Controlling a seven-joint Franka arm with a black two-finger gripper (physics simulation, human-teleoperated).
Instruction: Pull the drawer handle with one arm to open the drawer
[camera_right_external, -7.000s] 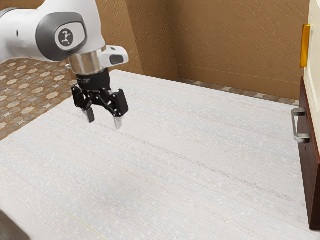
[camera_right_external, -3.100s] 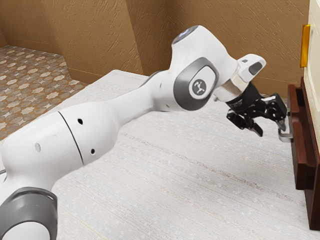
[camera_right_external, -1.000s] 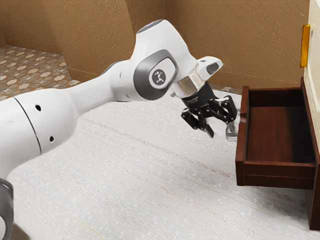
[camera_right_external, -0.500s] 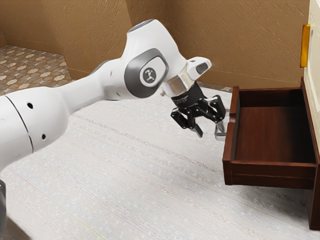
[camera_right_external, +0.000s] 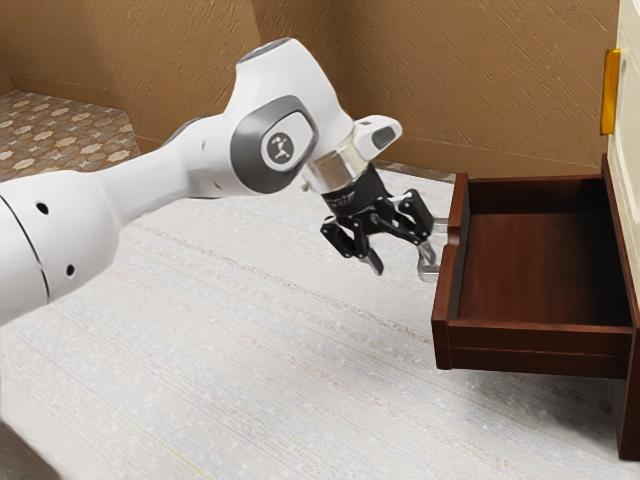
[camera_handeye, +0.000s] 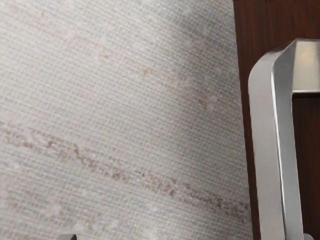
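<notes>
Presumably, the black fingers (camera_right_external: 375, 263), spread open with one against the angular silver handle (camera_handeye: 267, 140), risked slipping off if the brown wooden drawer (camera_right_external: 540, 336) jammed.

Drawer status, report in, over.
Tool open, at the handle. Drawer standing open, well out from the cabinet. No obstruction seen.

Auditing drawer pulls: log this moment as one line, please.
gripper: open | one finger: at bar handle | other finger: away from handle | wooden drawer: open
</notes>
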